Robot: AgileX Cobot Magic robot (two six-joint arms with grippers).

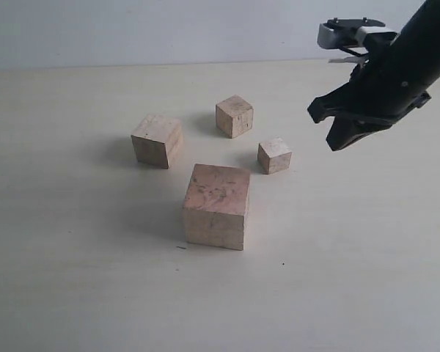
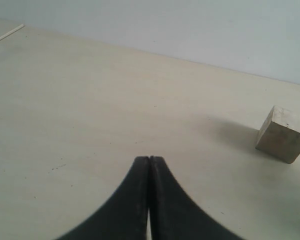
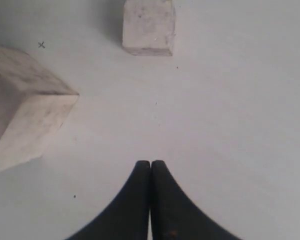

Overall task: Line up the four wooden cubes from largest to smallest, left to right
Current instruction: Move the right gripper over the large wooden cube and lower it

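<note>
Cube axes: none of the four has a long axis. All sit flat on one face, so I log only how each is turned.
Largest cube (image 1: 216, 207): closest to the near edge of the desk (image 1: 73, 279), with one side face almost square to that edge.
Second cube (image 1: 156, 141): toward the left edge and farther back than the largest, with a vertical edge pointing near-right.
Third cube (image 1: 235, 116): closest to the far edge. A vertical edge points at the near edge and two side faces show.
Smallest cube (image 1: 274, 155): toward the right edge, nearer me than the third, also turned edge-on.
Spacing: all four stand apart in a loose cluster mid-desk.
Look: pale beige-pink wood, mottled. The largest has reddish-brown blotches on top.
Right tool (image 3: 150, 164): fingers pressed together, nothing between them. Its arm (image 1: 396, 73) hangs above the desk toward the right edge, clear of the cubes.
Left tool (image 2: 149, 160): fingers together, empty, well above bare desk.
Surface: cream desk with faint grain and a few dark specks.
Room: plain pale wall (image 1: 169, 29) behind the far edge.
</note>
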